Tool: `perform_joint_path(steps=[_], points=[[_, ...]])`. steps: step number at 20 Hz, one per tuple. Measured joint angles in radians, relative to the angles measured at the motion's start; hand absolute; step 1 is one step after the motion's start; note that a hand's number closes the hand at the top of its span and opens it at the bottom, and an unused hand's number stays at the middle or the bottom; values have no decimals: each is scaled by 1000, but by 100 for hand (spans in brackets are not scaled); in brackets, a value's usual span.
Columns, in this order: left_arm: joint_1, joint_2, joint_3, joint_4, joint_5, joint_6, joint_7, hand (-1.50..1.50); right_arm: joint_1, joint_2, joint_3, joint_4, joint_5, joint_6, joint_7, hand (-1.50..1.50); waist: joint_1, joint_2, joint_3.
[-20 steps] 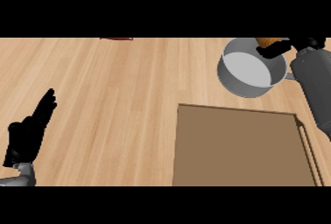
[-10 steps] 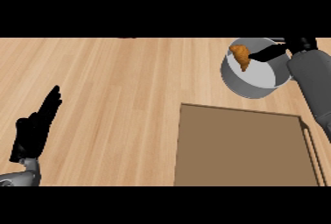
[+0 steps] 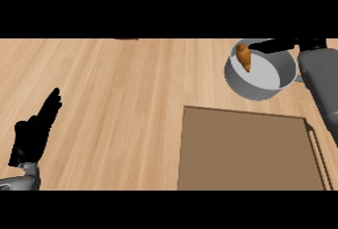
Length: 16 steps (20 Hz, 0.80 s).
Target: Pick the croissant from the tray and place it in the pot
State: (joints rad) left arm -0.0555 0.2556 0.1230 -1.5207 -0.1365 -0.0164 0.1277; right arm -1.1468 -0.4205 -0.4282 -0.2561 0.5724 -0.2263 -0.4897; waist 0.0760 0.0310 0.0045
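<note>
The orange croissant (image 3: 243,57) stands on end inside the grey pot (image 3: 285,82), against its left inner wall. My right hand (image 3: 284,45) reaches in from the upper right over the pot's far rim. Its fingers are stretched out straight to the left, and their tips end right beside the croissant's upper end. The brown tray (image 3: 244,152) lies below the pot with nothing on it. My left hand (image 3: 36,129) rests open at the lower left, fingers pointing up, far from the tray and the pot.
The light wooden counter (image 3: 119,89) stretches to the left and centre. A sliver of a dark red object (image 3: 127,39) shows at the top edge. My grey right forearm (image 3: 322,85) runs down the right side beside the pot.
The croissant has moved down and left, from between my right hand's fingers above the pot into the pot. The right hand's fingers have straightened. The left hand has barely moved.
</note>
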Motion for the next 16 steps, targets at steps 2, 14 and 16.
perform_joint_path(steps=[2,14,16], points=[[3,-5,-2,-6,-5,7,4,0,-3,-8,-48,0,-52,27,-33,-150,-6,-3,0],[24,8,31,1,5,-3,4,0,53,-150,-163,56,-200,342,-97,-150,-35,-14,-2],[31,2,29,-14,1,4,11,0,92,-171,-174,56,-217,382,-129,-150,-39,-16,-2]])
